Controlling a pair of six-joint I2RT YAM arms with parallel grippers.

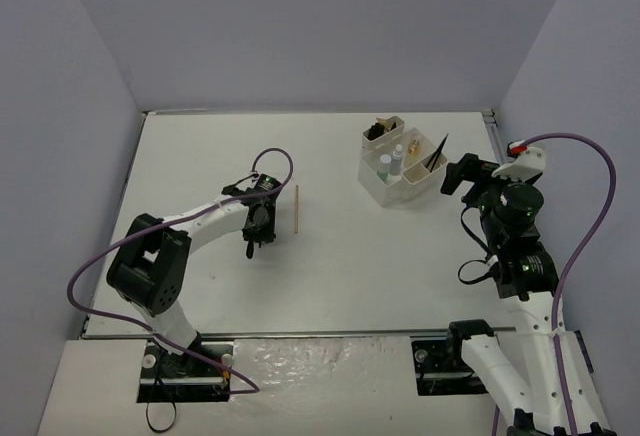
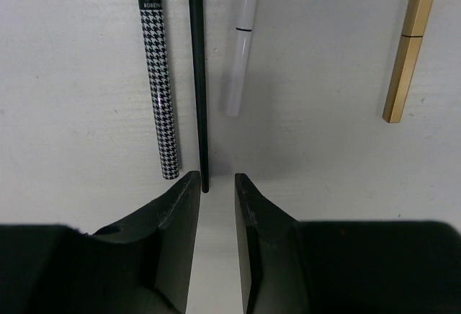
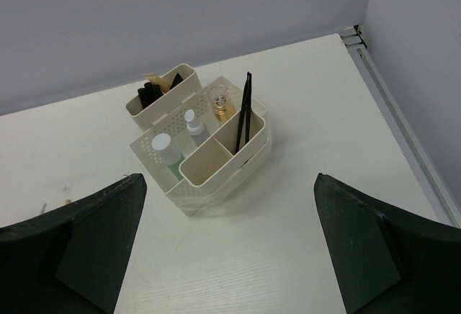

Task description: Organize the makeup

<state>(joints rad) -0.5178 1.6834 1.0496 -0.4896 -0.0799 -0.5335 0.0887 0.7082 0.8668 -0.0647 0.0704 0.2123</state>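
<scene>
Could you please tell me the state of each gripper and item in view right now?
left gripper, jaws narrowly apart, nothing clamped.
right gripper, jaws wide open, empty.
thin black pencil, lying flat, end at left jaws' mouth.
houndstooth pencil, lying flat, loose.
white pencil, lying flat.
gold pencil, lying flat.
white organizer box, upright, partly filled.

The overhead camera looks down from behind the near edge across the whole worktop (image 1: 330, 256). The left wrist camera sits close over the surface, facing pencils (image 2: 199, 76) past its claw (image 2: 214, 178). The right wrist camera stands farther back, slanting down at the box (image 3: 216, 184), which the overhead view also shows.
</scene>
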